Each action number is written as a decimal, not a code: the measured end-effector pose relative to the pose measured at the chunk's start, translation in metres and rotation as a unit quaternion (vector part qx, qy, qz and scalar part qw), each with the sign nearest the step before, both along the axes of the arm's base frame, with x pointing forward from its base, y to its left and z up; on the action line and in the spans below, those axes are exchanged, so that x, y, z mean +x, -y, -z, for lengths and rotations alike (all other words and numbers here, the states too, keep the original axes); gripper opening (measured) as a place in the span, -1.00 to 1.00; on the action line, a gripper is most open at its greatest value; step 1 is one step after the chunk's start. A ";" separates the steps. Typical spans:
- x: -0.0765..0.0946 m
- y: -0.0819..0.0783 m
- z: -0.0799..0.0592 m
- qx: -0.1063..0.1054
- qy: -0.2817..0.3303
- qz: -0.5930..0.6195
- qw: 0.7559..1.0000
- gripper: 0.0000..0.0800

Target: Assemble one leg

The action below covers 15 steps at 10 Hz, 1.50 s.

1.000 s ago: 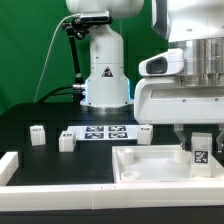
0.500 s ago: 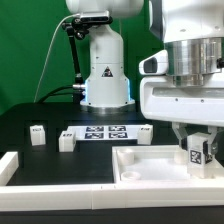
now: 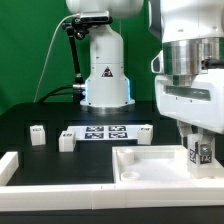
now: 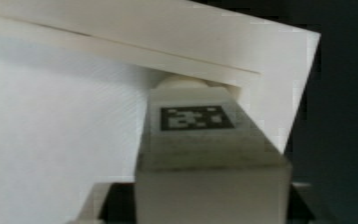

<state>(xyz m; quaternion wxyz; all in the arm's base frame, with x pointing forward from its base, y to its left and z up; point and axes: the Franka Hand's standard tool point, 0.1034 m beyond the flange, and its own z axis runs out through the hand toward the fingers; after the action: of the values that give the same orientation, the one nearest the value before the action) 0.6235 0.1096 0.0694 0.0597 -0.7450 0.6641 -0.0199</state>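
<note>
My gripper (image 3: 201,150) is shut on the leg (image 3: 203,153), a small white block with a black-and-white tag. It holds the leg upright over the near right corner of the white tray-like panel (image 3: 140,168). In the wrist view the leg (image 4: 202,150) fills the middle, tag facing the camera. Its far end touches or nearly touches the panel's raised corner (image 4: 202,85). The dark fingers (image 4: 114,205) show on both sides of it, and my gripper (image 4: 206,205) is clamped on its near end.
Three more small white legs lie on the black table: one at the exterior view's left (image 3: 38,133), one beside the marker board (image 3: 67,141), one right of it (image 3: 145,131). The marker board (image 3: 103,132) lies behind the panel. A white rail (image 3: 20,165) borders the front left.
The wrist has turned with the leg in it, so the leg's tag face has swung partly away from the exterior camera. The leg sits at the same height, at the panel's corner.
</note>
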 end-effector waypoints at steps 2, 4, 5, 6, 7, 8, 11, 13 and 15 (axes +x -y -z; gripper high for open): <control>-0.001 -0.001 0.000 0.017 -0.008 0.103 0.995 -0.27; -0.002 -0.001 0.000 0.028 -0.013 0.193 0.981 -0.27; -0.003 -0.001 0.000 0.029 -0.010 0.219 0.975 -0.27; -0.004 0.000 0.000 0.031 -0.010 0.266 0.964 -0.27; -0.004 0.002 0.000 0.029 -0.009 0.269 0.963 -0.25; -0.004 0.002 0.000 0.029 -0.009 0.273 0.962 -0.25; -0.005 0.000 0.001 0.038 -0.011 0.278 0.960 0.17; -0.005 -0.001 0.002 0.038 -0.011 0.274 0.961 0.52; -0.005 -0.001 0.002 0.038 -0.011 0.274 0.961 0.59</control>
<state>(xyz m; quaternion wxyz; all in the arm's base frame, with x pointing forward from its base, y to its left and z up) 0.6181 0.1102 0.0676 0.0731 -0.5322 0.8435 -0.0021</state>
